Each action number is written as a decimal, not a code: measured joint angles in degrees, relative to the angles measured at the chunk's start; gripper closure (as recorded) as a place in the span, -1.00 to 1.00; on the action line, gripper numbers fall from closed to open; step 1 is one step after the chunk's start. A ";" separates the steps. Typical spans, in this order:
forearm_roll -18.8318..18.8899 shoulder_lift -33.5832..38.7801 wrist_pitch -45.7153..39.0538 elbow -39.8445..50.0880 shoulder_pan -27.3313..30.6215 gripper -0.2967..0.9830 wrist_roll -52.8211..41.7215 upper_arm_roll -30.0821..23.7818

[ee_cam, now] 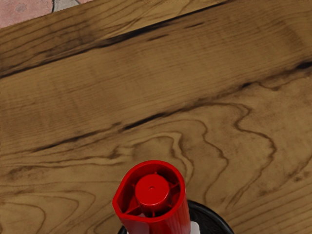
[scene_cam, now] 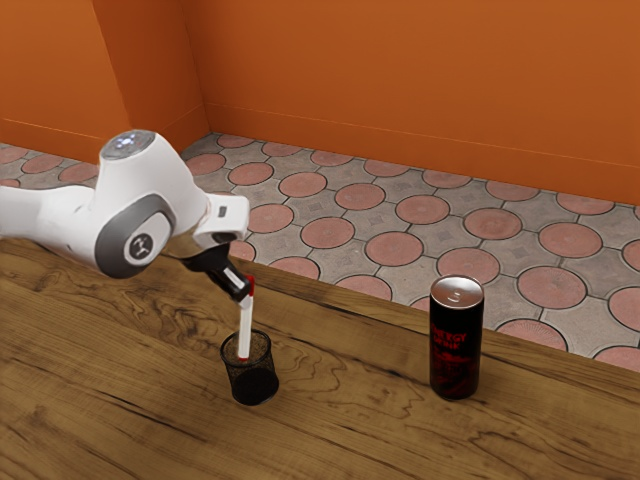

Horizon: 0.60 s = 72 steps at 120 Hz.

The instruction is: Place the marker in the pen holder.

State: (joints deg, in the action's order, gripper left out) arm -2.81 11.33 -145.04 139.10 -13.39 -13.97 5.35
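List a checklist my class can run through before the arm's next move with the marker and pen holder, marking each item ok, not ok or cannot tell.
1. Pen holder upright on the table: ok.
2. Marker lined up, lower end within the holder's rim: ok.
3. Can standing apart from the holder: ok.
4. Gripper clear of the marker: not ok, it is at the red top.
5. Marker resting on the holder's bottom: cannot tell.

Exterior view: arm (scene_cam: 135, 205) reaching in from the view's left, its white links bending downward at the rounded joint (scene_cam: 140, 240). Hand (scene_cam: 222, 218) tilting; black gripper (scene_cam: 245, 290) pointing down at a slant toward the view's right, its fingers gripping.
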 joint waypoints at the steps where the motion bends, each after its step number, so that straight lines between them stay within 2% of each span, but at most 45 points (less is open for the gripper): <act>1: 0.06 -0.06 -0.07 -0.05 -0.01 0.69 0.00 0.01; 20: 1.76 -0.68 -1.40 -0.88 0.01 0.69 0.01 0.00; 38: 2.27 -0.88 -2.11 -0.91 -0.05 0.20 -0.87 0.01; 56: 2.34 -0.86 -2.36 -1.30 -0.05 -0.10 -1.73 -0.06; 60: 2.35 -2.89 -1.67 -5.11 0.01 -0.16 -1.93 0.01; 72: 1.30 -16.48 9.48 -32.39 1.25 -0.30 -2.45 0.69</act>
State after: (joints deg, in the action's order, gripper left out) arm -1.52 -5.16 -135.56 106.71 -12.14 -16.42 6.05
